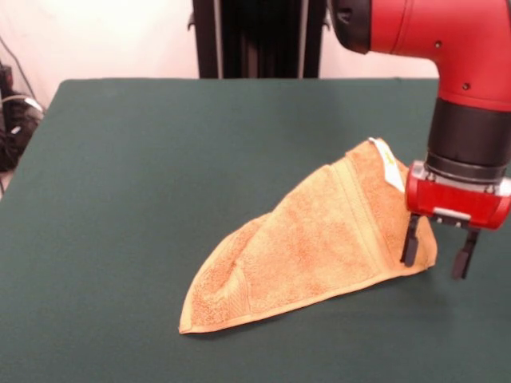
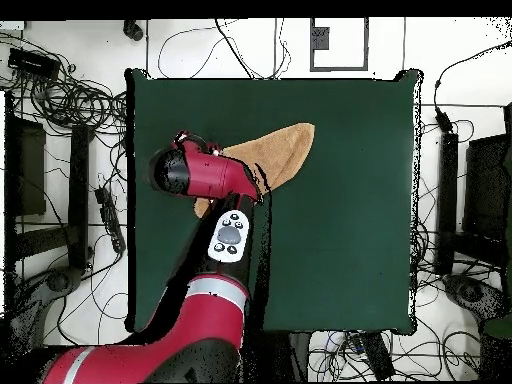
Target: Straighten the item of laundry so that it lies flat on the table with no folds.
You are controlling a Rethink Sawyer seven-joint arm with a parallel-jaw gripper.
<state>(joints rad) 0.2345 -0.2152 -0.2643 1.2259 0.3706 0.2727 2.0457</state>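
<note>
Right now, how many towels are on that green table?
1. A single orange-tan towel lies folded over on the green table, with the gripper at its raised, labelled end. Nothing suggests another towel, though the arm hides some tabletop from overhead.

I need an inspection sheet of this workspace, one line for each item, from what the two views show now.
Surface: dark green table, no damage seen.
Job's things: orange-tan towel, folded into a pointed shape, not flat; white label at its raised end.
Clutter: nothing seen on the table.
Gripper: gripper open, at the towel's raised end, both fingers clear of the cloth.
Cables: many loose cables on the floor around the table.
Surroundings: black stands beside the table.
</note>
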